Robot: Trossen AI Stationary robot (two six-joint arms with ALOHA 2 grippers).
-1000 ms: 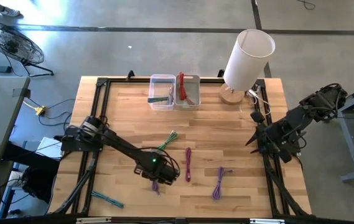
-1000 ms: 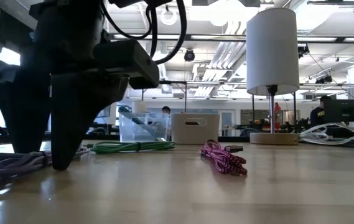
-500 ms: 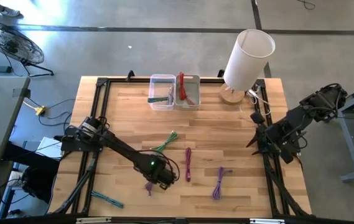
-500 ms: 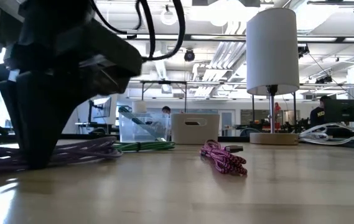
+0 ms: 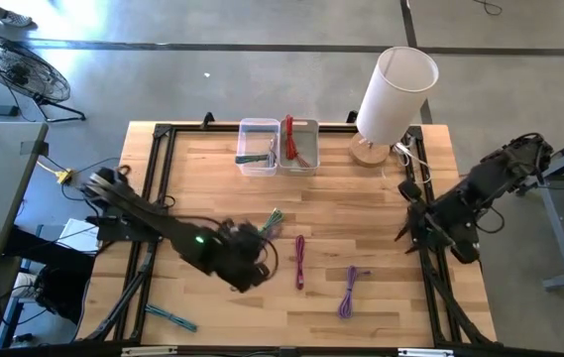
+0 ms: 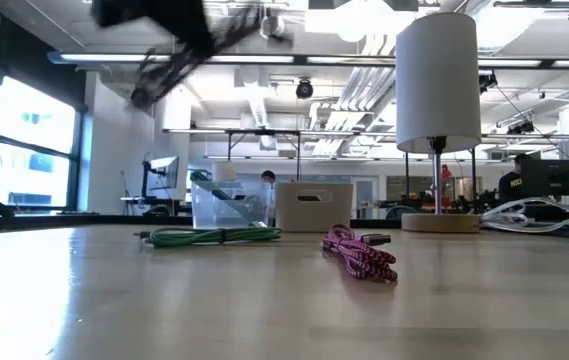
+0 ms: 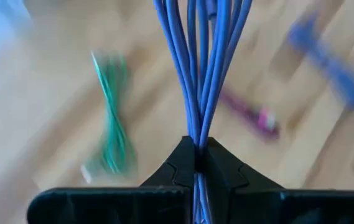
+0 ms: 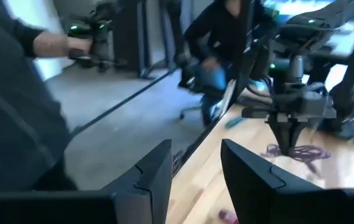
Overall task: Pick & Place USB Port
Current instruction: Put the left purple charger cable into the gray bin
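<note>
Probably a robotics lab: other robot arms [image 8: 292, 68], monitors [image 6: 549, 178], exposed ceiling ducts [image 6: 264, 100].

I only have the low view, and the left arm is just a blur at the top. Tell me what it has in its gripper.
Observer: The left gripper is shut on a bluish-purple cable bundle; the strands run out from between its fingers.
Operator: Give me its position.
Observer: Seen from above, it hangs just left of the magenta cable, close to the green cable.
Operator: Report the right arm.
Observer: The right gripper waits at the right edge of the table, open and empty.
</note>
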